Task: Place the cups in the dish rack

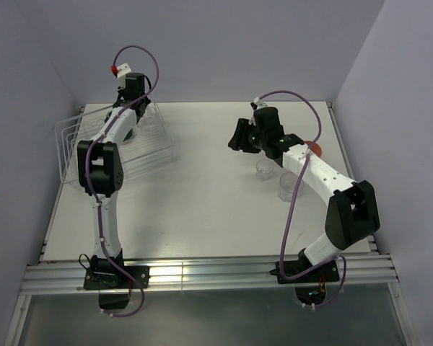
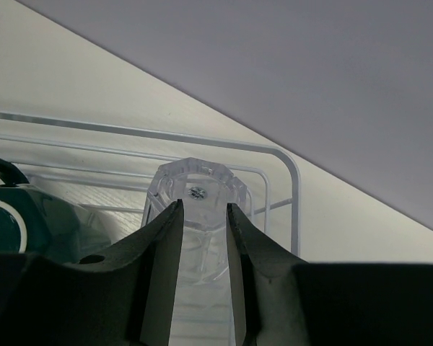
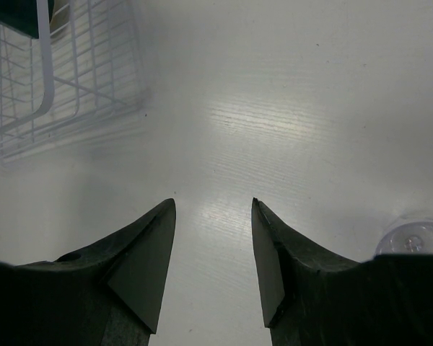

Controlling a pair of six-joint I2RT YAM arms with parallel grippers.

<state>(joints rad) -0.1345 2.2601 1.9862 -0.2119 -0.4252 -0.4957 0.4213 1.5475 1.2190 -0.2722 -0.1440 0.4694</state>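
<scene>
Over the dish rack (image 2: 289, 173), our left gripper (image 2: 202, 223) hovers empty above a clear tumbler (image 2: 196, 191) upside down — presumably to drain — while the right gripper (image 3: 213, 216) hangs open, empty.

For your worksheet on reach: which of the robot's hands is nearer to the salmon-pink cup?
The right. The right hand hovers over the table left of the salmon-pink cup, which sits beside that arm. The left hand is far across the table, over the dish rack.

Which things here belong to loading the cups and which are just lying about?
Part of the job:
- rack
- clear cup in the rack, below the left fingers
- green mug in the rack
- two clear cups on the table
- pink cup, partly hidden by the right arm

Lying about:
- nothing visible on the table
</scene>
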